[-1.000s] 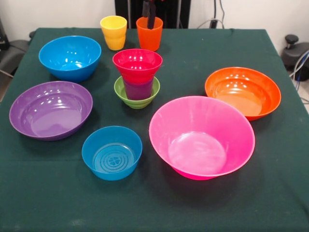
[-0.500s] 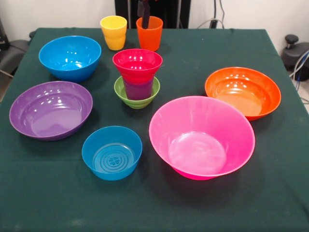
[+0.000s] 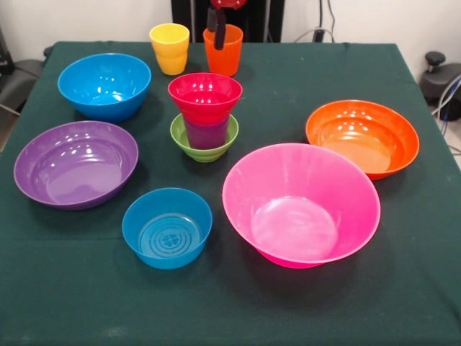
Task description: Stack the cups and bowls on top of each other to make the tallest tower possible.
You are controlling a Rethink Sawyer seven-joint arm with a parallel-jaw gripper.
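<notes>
- The tower (image 3: 205,119) is standing near the table's middle: a small green bowl (image 3: 204,148) at the bottom, a translucent purple cup (image 3: 207,132) sitting in it, a red bowl (image 3: 205,96) resting on the cup.
- Since half a second ago, the gripper (image 3: 218,34) is showing more of its red body at the top edge; two dark fingers (image 3: 220,36) are now hanging at the orange cup's rim. I cannot tell whether they are pinching the rim.
- Nothing else is shifting; bowls and cups are sitting where they were.
- Two cups are standing free at the far edge: the orange cup (image 3: 223,52) and a yellow cup (image 3: 170,48) just beside it.
- Five loose bowls are ringing the tower: two blue, one mid-sized (image 3: 104,86) and one small (image 3: 167,228), one purple (image 3: 75,163), one orange (image 3: 362,138), one large pink (image 3: 301,205).
- All are glossy round plastic, on a dark green cloth (image 3: 403,274).
</notes>
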